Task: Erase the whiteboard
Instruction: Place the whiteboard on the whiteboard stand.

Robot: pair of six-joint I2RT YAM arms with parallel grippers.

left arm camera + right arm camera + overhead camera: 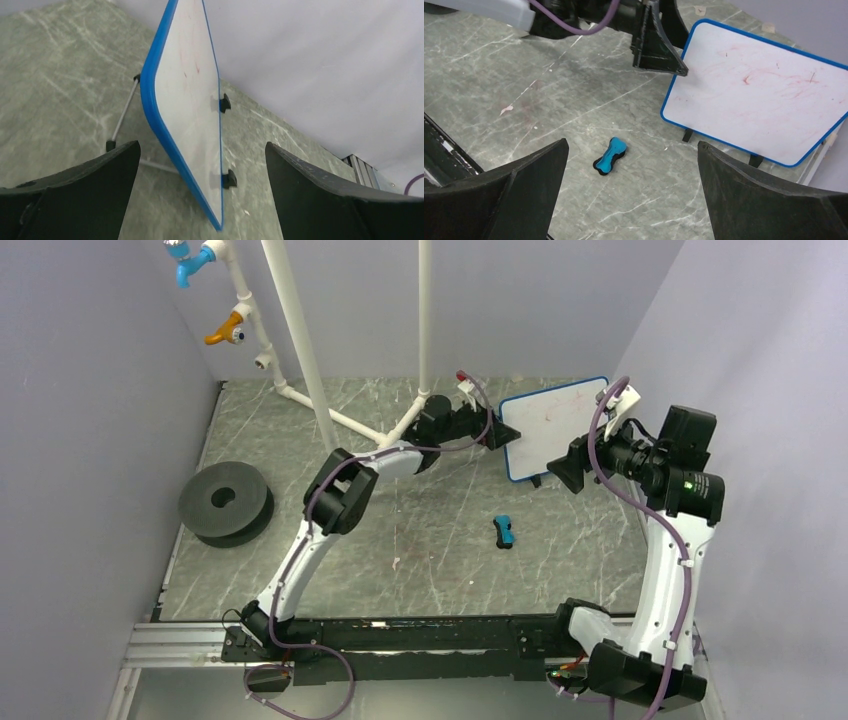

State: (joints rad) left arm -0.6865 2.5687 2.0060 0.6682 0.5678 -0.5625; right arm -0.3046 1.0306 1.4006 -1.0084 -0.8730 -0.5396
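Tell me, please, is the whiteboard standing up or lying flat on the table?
Standing: the whiteboard is propped, tilted back, on its wire stand, with two black clips holding its lower edge.

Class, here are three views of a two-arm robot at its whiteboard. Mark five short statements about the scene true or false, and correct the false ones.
1. The whiteboard stands propped up on a stand. True.
2. The right end effector holds the blue eraser. False: it is open and empty, and the eraser lies on the table.
3. The whiteboard carries faint red smears. True.
4. The left end effector is shut. False: its jaws stand open at the board's left edge.
5. The black ring lies at the table's right side. False: it lies at the left.
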